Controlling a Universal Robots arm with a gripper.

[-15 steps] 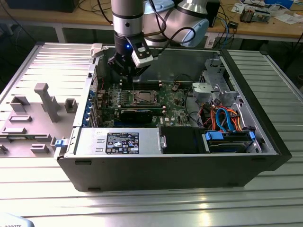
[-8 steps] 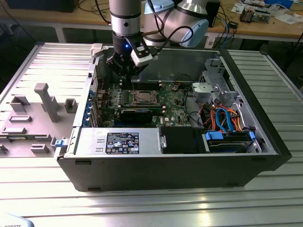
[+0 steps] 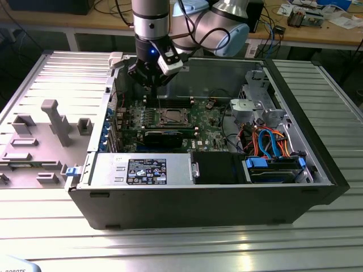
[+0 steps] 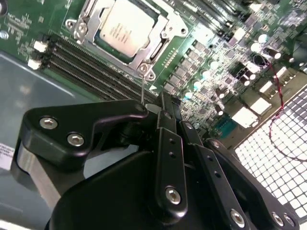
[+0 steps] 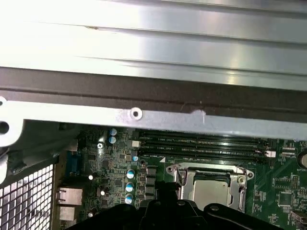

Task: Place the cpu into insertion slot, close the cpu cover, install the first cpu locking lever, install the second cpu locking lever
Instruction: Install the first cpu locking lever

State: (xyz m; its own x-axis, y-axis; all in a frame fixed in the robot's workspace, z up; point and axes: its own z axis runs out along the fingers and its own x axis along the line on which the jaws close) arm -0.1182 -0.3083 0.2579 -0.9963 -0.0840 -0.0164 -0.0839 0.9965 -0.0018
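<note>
Open computer case lies on the ribbed metal surface, w/ the arm coming down into it from above. The end effector hangs over the motherboard, close to the case's far wall and just beside the insertion slot, on the exterior view's left of it. The cpu is already seated in that slot, dull silver top facing up. The cpu cover looks to be lying flat around it, w/ the chip showing through the square cut-out. In the second wrist view a thin wire locking lever sticks out from the socket's corner nearest the end effector and ends right at the black fingertips. Those tips look pressed together, no gap btwn them (whether the wire is truly clamped or only touching, can't tell). The long memory slots run parallel to the socket, btwn it and the case wall.
</note>
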